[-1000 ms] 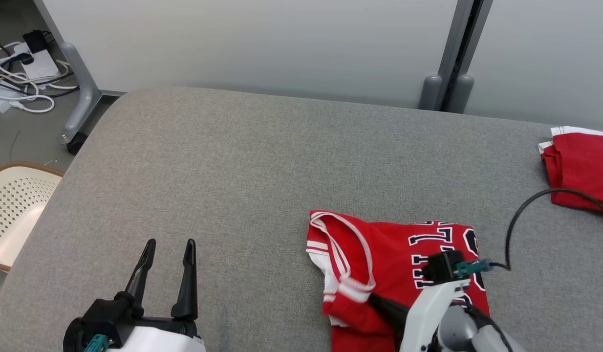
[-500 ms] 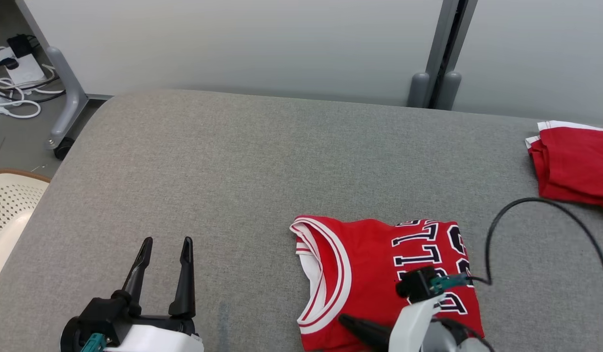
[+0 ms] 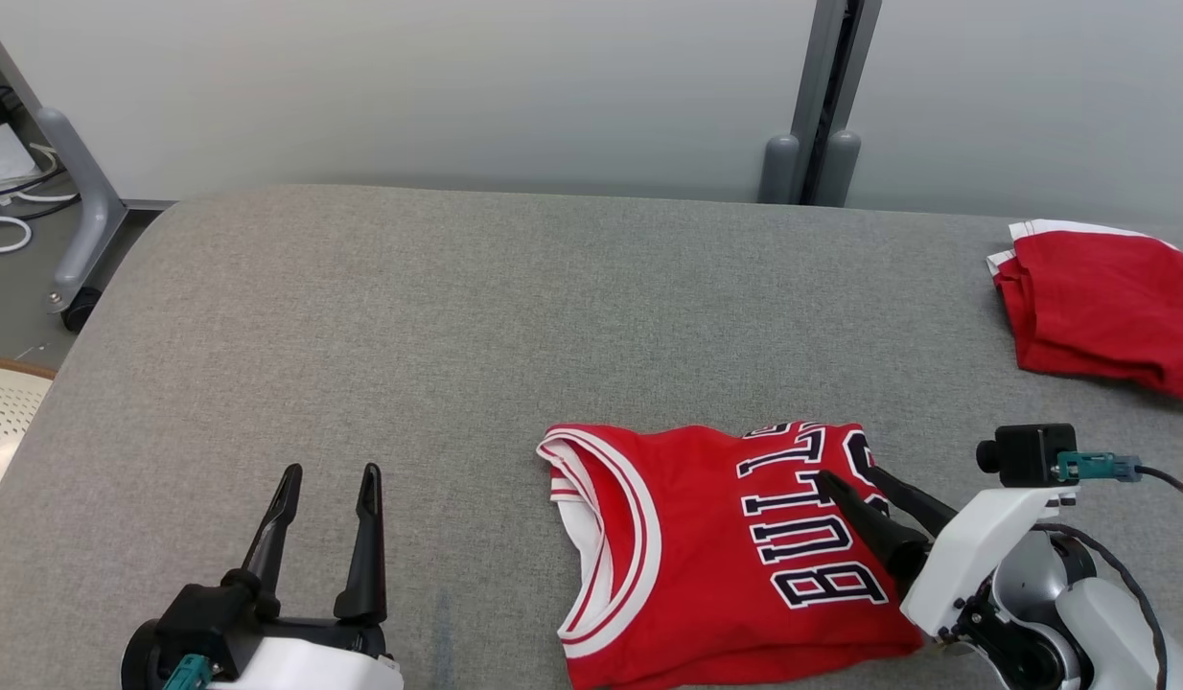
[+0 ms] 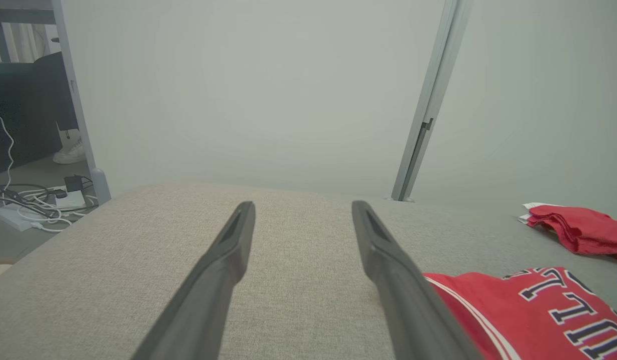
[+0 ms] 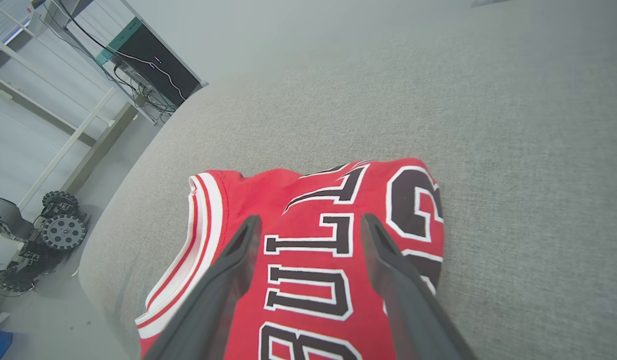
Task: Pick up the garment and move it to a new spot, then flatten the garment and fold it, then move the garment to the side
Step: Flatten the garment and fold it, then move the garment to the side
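Bench (image 3: 457,316) carries the folded jersey (image 3: 707,556) near its front edge. Right hand (image 3: 843,472), clenched a second ago, now stands released over the lettering, so folding seems done and the sideways move remains; left hand (image 3: 333,471) idles released, apart.

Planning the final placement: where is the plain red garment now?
In the head view the plain red garment lies at the far right of the grey table, beyond the right gripper, apart from the Bulls jersey.
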Controlling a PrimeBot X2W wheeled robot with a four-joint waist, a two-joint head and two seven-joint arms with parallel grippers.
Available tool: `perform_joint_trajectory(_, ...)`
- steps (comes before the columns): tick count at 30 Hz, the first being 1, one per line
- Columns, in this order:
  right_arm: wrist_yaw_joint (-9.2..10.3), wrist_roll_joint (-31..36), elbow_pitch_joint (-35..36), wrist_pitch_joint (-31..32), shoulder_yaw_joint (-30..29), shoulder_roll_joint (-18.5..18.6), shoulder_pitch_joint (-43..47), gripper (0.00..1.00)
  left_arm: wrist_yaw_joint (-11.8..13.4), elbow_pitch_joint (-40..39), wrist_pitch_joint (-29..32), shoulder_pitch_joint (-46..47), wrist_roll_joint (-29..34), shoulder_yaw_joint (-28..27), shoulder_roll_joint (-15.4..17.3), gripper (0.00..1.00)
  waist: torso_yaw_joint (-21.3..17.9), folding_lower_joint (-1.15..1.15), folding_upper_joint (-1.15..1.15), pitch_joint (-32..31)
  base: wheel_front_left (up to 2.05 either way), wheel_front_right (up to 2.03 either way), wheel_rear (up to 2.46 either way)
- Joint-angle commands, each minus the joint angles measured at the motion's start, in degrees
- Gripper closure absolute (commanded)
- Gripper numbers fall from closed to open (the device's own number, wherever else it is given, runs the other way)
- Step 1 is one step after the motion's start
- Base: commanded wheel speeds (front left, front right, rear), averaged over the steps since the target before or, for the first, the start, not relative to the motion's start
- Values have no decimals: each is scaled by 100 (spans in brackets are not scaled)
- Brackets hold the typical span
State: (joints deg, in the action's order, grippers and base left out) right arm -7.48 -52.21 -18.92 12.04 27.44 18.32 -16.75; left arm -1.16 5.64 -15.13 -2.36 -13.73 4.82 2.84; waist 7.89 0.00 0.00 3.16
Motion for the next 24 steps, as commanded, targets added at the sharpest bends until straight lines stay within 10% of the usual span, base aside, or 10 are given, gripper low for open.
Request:
perform_joint_trajectory(1,-3,27,-131,-36,-143,-85,-37,0,6,-20,-4,17,-27,0,18,0,-7,0,0,18,0,0,0)
perform_joint_trajectory(24,1,718,-2464,1621,-1238,-705,-455,0,12,41,-4,52,-39,98,17,0,256,0,0,45,0,0,0)
